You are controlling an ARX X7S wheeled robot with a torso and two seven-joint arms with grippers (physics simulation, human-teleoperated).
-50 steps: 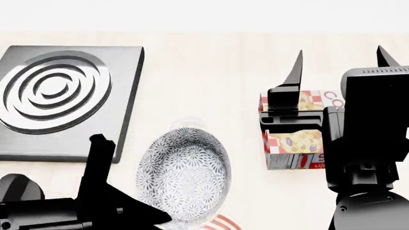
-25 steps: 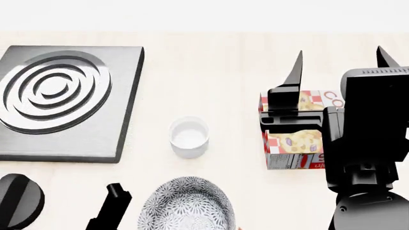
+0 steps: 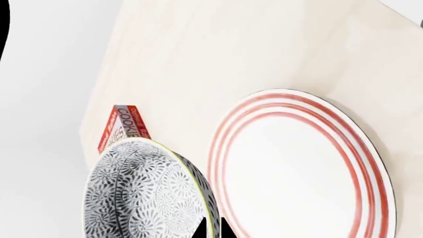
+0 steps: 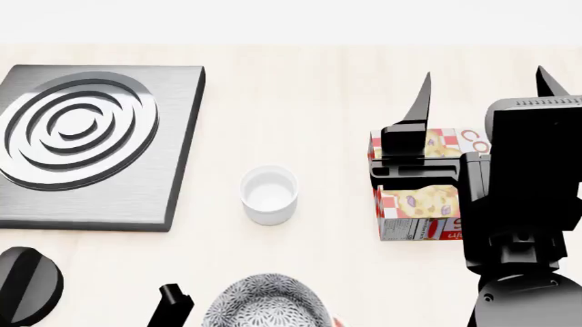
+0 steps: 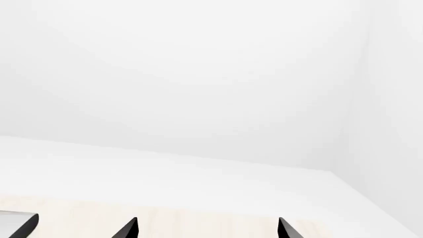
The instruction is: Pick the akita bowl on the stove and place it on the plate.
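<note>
Beside plate, just short of rim: akita bowl pinched at rim by my left fingers. Rigid, glazed, likely slippery, breakable; rim grip sensible. Right gripper spread wide, empty.

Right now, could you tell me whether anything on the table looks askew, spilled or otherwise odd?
Nothing looks spilled or broken. The akita bowl sits tilted in the left pincer, beside the plate, not yet on it. The stove is bare, the white cup is upright, and the cookie box looks intact.
</note>
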